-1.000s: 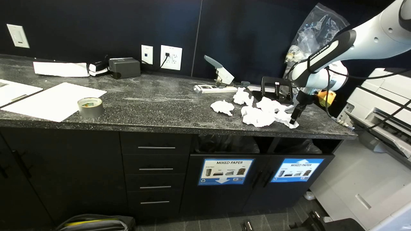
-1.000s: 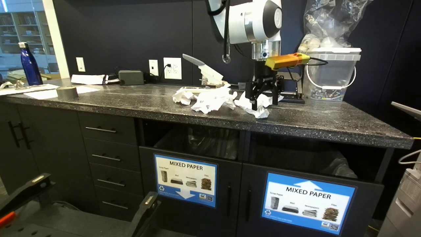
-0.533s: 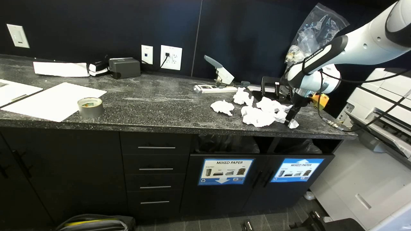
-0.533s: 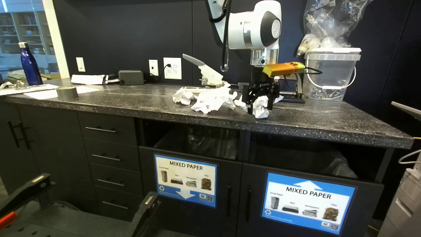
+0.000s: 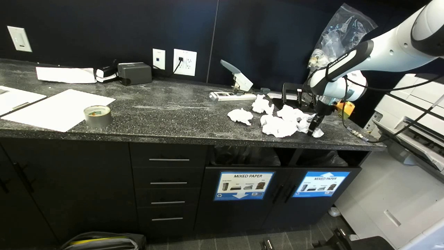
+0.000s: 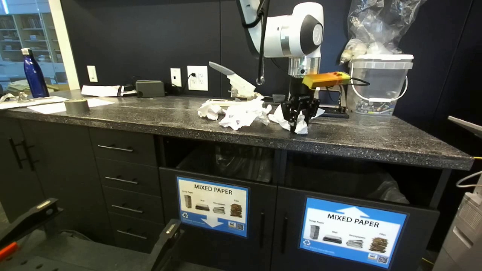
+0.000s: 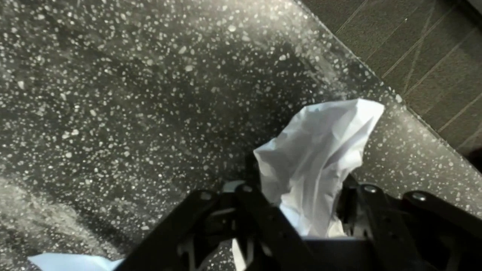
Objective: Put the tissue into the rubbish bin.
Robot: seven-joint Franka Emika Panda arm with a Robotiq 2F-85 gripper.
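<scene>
A crumpled white tissue [image 7: 320,146] is squeezed between the black fingers of my gripper [image 7: 301,180], its free end fanning out toward the counter edge. In both exterior views the gripper [image 6: 299,125] points down at the countertop, with part of the tissue [image 6: 301,125] showing between the fingertips. The fingers have drawn in and press on the tissue from both sides; their tips are partly hidden by it. The rubbish bin [image 6: 357,201] is the dark cabinet compartment below the counter, with a slot above its front panel and a blue picture sign [image 6: 354,231].
More crumpled white paper [image 5: 277,125] lies beside the gripper. A twin compartment with a mostly white sign [image 6: 212,205] adjoins the bin. Behind stand a large stapler [image 6: 241,84] and a clear lidded bucket [image 6: 380,82]. The counter's front edge [image 6: 339,147] overhangs the slots.
My gripper has come down and slightly toward the counter's back. Its fingers, wide apart a second ago, have drawn together on the tissue, bunching it up.
</scene>
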